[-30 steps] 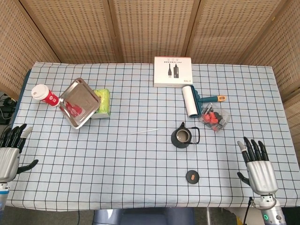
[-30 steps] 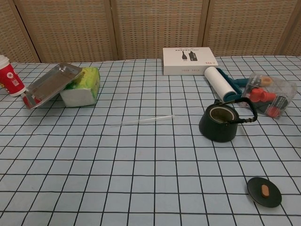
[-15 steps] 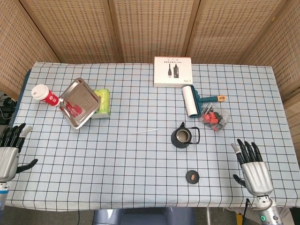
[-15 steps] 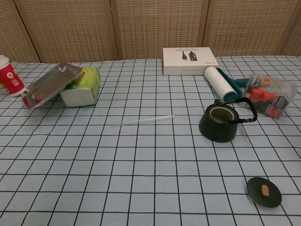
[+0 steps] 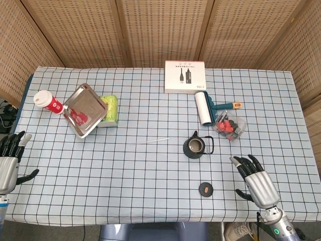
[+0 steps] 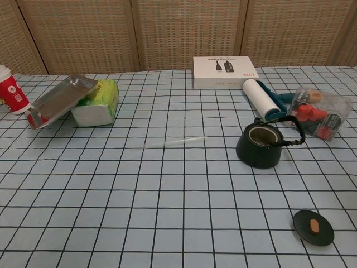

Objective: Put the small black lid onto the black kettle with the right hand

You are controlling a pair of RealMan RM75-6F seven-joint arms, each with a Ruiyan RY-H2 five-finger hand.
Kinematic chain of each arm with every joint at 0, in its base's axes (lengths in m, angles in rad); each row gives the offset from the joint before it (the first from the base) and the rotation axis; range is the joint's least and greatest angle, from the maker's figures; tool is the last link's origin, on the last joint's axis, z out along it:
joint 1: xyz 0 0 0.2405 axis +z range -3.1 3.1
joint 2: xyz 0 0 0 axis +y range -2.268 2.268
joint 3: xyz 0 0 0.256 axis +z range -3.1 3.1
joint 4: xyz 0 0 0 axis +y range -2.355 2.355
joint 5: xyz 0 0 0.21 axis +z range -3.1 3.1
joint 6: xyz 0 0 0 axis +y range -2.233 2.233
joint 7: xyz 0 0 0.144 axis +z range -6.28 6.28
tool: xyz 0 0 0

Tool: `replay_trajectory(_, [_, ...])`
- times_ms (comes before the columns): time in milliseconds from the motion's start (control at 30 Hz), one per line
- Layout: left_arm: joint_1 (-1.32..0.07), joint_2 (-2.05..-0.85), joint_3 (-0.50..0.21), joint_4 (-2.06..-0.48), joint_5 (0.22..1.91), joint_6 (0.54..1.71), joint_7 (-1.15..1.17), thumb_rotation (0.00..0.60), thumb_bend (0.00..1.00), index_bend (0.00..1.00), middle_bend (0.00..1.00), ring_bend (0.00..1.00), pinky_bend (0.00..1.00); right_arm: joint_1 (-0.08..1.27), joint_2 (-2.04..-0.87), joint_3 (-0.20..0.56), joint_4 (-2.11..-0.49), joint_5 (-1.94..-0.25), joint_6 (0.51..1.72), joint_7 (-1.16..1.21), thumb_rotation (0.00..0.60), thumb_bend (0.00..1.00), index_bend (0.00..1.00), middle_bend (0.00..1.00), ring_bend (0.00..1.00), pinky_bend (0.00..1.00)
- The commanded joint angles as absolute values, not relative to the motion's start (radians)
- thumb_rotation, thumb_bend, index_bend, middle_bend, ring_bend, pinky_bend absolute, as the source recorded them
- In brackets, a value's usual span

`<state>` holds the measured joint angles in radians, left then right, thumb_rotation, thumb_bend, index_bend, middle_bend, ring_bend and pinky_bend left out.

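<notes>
The small black lid (image 5: 205, 189) (image 6: 313, 227), with an orange knob on top, lies flat near the table's front edge. The black kettle (image 5: 194, 146) (image 6: 260, 144) stands open-topped behind it, handle folded to its right. My right hand (image 5: 254, 181) hovers right of the lid in the head view, fingers spread and holding nothing. At the table's left front edge my left hand (image 5: 10, 159) is held open and empty. The chest view shows neither hand.
A lint roller (image 5: 204, 109), a clear pack of red items (image 5: 229, 126) and a white box (image 5: 184, 76) lie behind the kettle. A steel tray (image 5: 83, 109) leans on a green tissue pack (image 5: 110, 109); a red cup (image 5: 48, 102) stands far left. A thin clear straw (image 5: 149, 141) lies mid-table.
My right hand has moved left, toward the lid, and turned its fingers leftward. The left hand has stayed where it was. The lid and kettle have stayed put.
</notes>
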<state>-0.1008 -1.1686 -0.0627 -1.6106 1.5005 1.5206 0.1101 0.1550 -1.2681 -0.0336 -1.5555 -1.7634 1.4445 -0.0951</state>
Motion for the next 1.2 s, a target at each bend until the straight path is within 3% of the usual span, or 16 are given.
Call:
replay_trajectory(33, [-0.101,-1.170,-0.063,-1.611,1.500,1.520,0.111,0.600,0.04,0.00,0.00,0.00,0.00,0.195,-1.267,-0.045,-1.568,-1.777,1.384,-0.087,0.600,0.17,0.19,0.58,0.59,0.44])
replay_trajectory(200, [-0.103,-1.171,-0.063,-1.609,1.498,1.516,0.112,0.600,0.04,0.00,0.00,0.00,0.00,0.238,-1.285,-0.044,-1.588,-1.768,1.309,-0.100,0.600,0.17,0.24,0.76,0.77,0.56])
replay_trajectory(467, [-0.105,-1.169,-0.067,-1.606,1.491,1.511,0.101,0.600,0.04,0.00,0.00,0.00,0.00,0.294,-1.317,-0.043,-1.636,-1.708,1.177,-0.147,0.600,0.21,0.24,0.89,0.88,0.61])
replay_trajectory(833, [-0.106,-1.167,-0.067,-1.606,1.491,1.508,0.094,0.600,0.04,0.00,0.00,0.00,0.00,0.333,-1.358,-0.043,-1.679,-1.632,1.070,-0.247,0.600,0.21,0.24,0.99,0.97,0.71])
replay_trajectory(1200, [-0.107,-1.168,-0.066,-1.604,1.491,1.507,0.092,0.600,0.04,0.00,0.00,0.00,0.00,0.348,-1.399,-0.037,-1.660,-1.579,1.040,-0.287,0.600,0.21,0.32,0.99,0.97,0.71])
